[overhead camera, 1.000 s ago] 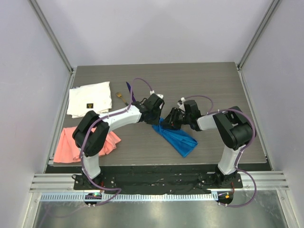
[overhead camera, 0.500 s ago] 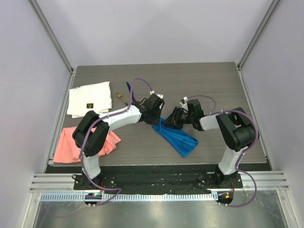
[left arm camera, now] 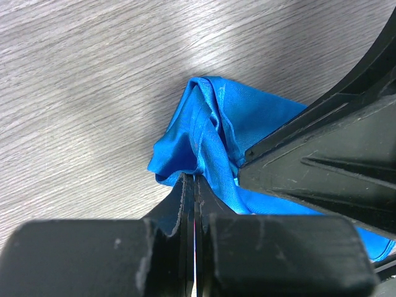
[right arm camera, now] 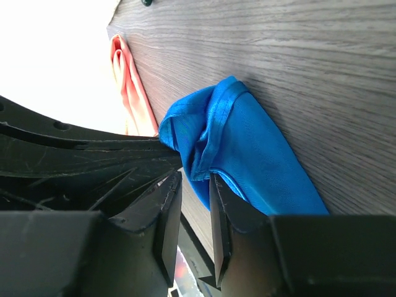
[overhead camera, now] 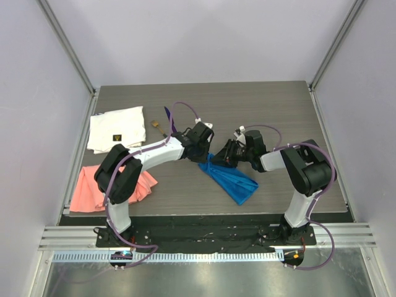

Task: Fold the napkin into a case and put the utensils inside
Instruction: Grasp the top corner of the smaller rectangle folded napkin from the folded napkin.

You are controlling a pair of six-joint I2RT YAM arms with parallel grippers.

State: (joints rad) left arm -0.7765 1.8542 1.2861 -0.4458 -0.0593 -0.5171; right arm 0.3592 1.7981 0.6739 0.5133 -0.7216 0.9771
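The blue napkin [overhead camera: 230,179] lies folded into a narrow strip running diagonally across the table's middle. Its upper-left end is bunched up and raised [left arm camera: 213,120]. My left gripper [overhead camera: 207,153] is shut on that raised end, pinching the cloth at its fingertips [left arm camera: 193,179]. My right gripper [overhead camera: 221,156] faces it from the right. Its jaws stand narrowly open [right arm camera: 195,179], with the napkin's hemmed corner [right arm camera: 210,124] hanging at their tips. The two utensils, one purple [overhead camera: 167,117] and one with a tan end [overhead camera: 157,127], lie on the table behind the left arm.
A white cloth with a dark label [overhead camera: 117,128] lies at the back left. A salmon-pink cloth [overhead camera: 93,185] lies at the front left and also shows in the right wrist view [right arm camera: 127,86]. Frame posts and walls bound the table.
My right gripper's jaws have narrowed around the napkin's corner, and its wrist has shifted slightly back and right. The left gripper has kept its pinch and place.
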